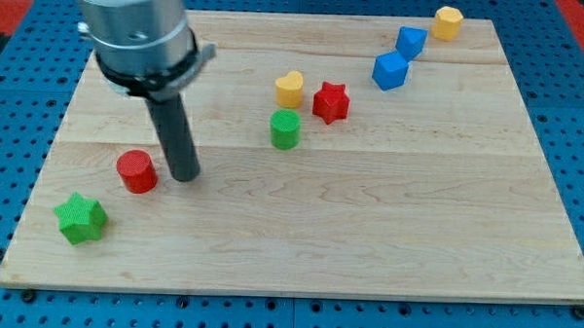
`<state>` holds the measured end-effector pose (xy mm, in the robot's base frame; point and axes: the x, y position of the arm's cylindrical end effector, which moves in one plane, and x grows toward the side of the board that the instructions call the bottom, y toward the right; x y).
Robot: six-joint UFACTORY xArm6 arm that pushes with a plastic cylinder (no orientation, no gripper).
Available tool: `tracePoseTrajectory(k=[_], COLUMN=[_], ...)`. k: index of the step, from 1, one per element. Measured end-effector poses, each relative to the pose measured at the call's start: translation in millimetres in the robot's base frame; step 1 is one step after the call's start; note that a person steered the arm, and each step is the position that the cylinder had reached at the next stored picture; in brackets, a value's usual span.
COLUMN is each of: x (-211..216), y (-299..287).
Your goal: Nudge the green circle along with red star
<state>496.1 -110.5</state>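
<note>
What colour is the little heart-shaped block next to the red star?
Yellow. The heart shows plainly in the camera view, just to the view's left of the red star.

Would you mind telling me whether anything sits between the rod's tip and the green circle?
Nothing visible does. My tip rests beside the red cylinder, which lies on its left; the bare wooden board runs rightward to the green circle, just below-left of the red star.

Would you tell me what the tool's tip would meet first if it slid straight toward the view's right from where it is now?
Probably nothing: my tip sits just right of the red cylinder, and the green circle and red star lie nearer the view's top than that line.
</note>
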Motion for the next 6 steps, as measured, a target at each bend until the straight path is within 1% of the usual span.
tracePoseTrajectory(k=[1, 2, 3, 4, 6], x=[10, -12, -22, -55, -74], y=[46, 84, 110, 128, 124])
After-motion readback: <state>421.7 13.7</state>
